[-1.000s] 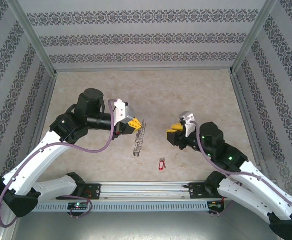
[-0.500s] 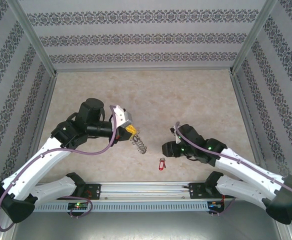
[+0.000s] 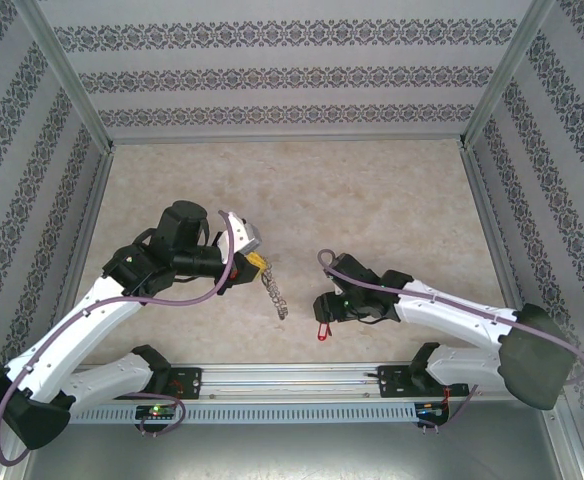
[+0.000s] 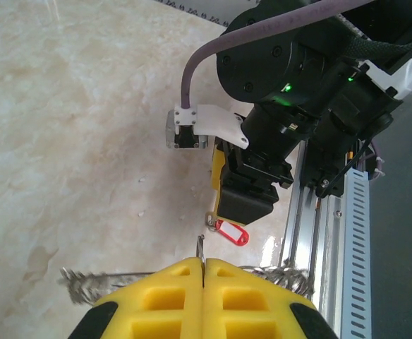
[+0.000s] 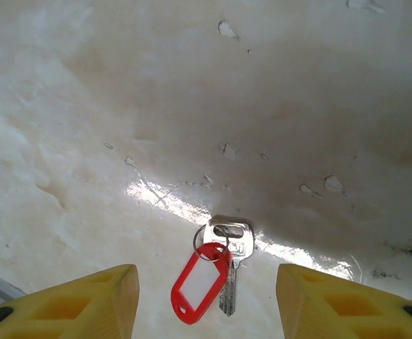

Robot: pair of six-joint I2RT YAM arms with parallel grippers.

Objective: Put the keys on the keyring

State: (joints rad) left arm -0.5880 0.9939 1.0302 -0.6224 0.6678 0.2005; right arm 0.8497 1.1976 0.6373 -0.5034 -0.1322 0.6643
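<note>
The keys (image 5: 211, 277), a silver key and a red plastic tag on a small wire loop, lie flat on the beige tabletop. My right gripper (image 5: 206, 286) hangs open just over them, one yellow finger (image 5: 93, 300) on each side, touching nothing. From above, the keys (image 3: 322, 332) peek out below the right gripper (image 3: 321, 309). My left gripper (image 3: 257, 263) is shut on the keyring (image 3: 275, 293), a grey meshed ring hanging edge-on below it. In the left wrist view the keyring (image 4: 86, 284) spreads either side of the shut left gripper (image 4: 203, 272), with the red tag (image 4: 232, 232) beyond.
An aluminium rail (image 3: 292, 380) with the arm bases runs along the near table edge, close to the keys, and shows as a slotted rail (image 4: 319, 233) in the left wrist view. Patterned walls and metal posts (image 3: 72, 90) enclose the table on three sides.
The right arm swung left and down over the keys, and its jaws spread wider. The left arm shifted slightly toward the near edge, and the keyring it holds turned and swung.
</note>
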